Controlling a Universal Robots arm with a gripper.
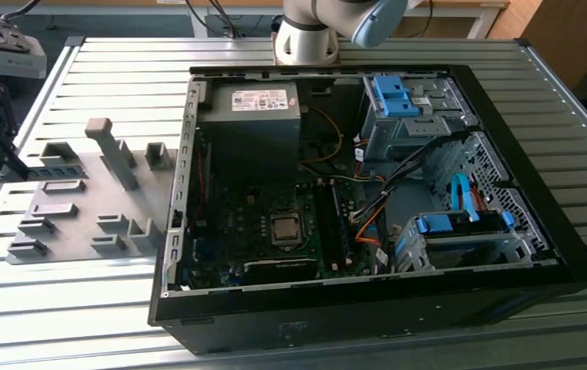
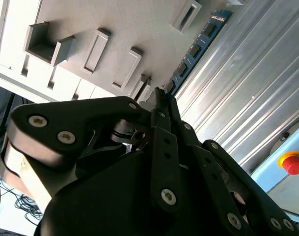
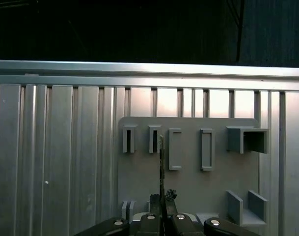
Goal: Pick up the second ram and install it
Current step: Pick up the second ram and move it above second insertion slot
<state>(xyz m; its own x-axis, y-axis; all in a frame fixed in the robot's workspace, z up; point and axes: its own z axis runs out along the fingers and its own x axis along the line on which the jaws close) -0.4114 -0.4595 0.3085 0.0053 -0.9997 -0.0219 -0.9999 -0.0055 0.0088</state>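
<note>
second ram [image 2: 196, 49] is gripped near its middle by the closed fingers [image 3: 154, 201] of the gripper [image 3: 162, 199]. in the first wrist view it is seen edge-on as a thin dark strip reaching out from the fingertips over the grey holder plate [image 3: 188, 187]. in the second wrist view its blue-green board with dark chips is seen running along the plate's rim, over the slats of the table [image 1: 119, 77]. whether it is lifted clear of the plate cannot be told. in the exterior view the gripper is found at the table's edge on the exterior view's left, over the holder plate, which lies flat on the table just beside the open computer case [image 1: 376, 308]. inside the case a square silver chip [image 1: 285, 229] is seen, well apart from the gripper.
</note>
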